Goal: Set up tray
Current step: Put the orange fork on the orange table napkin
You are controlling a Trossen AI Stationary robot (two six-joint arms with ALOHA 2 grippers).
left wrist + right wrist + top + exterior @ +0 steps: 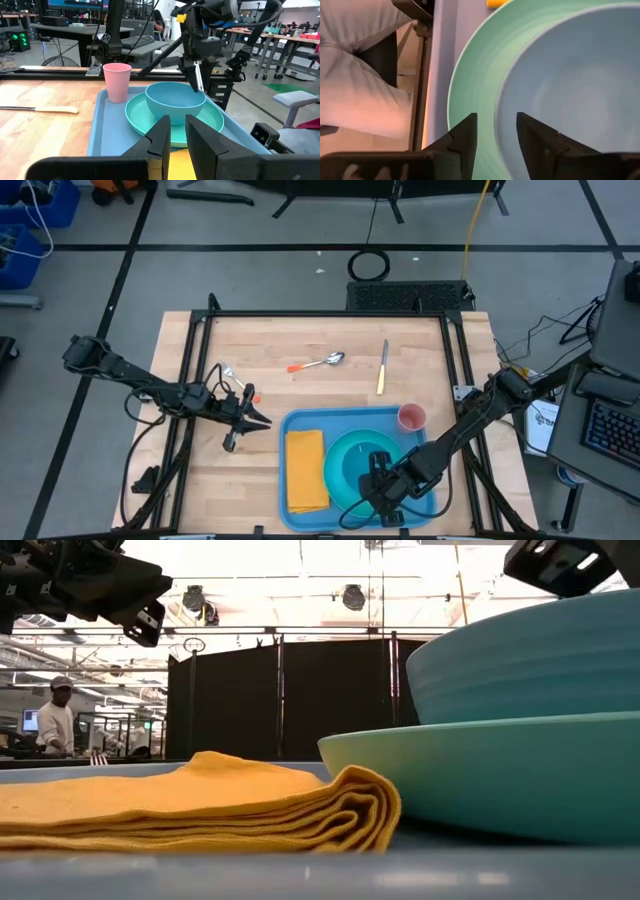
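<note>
Right now the right gripper [383, 485] sat over the near rim of the bowl [360, 463], fingers parted with a gap between them and nothing held; it looked like it had let go of the bowl so the bowl could rest on the plate [341, 470]. That bowl sat inside the round turquoise plate, empty as far as could be seen. Plate sat in the tray [292, 421], toward the tray's right half. Left of the plate, also in the tray, lay a folded yellow napkin [306, 470]. A pink cup [411, 417] stood at the tray's far right corner, contents not visible. Left gripper [240, 420] hovered just left of the tray over the table [270, 340], fingers nearly together, holding nothing seen. Beyond the tray, a spoon [320, 363] and a knife [382, 367] lay on the table, not yet on the tray, so setup looked partway done.
</note>
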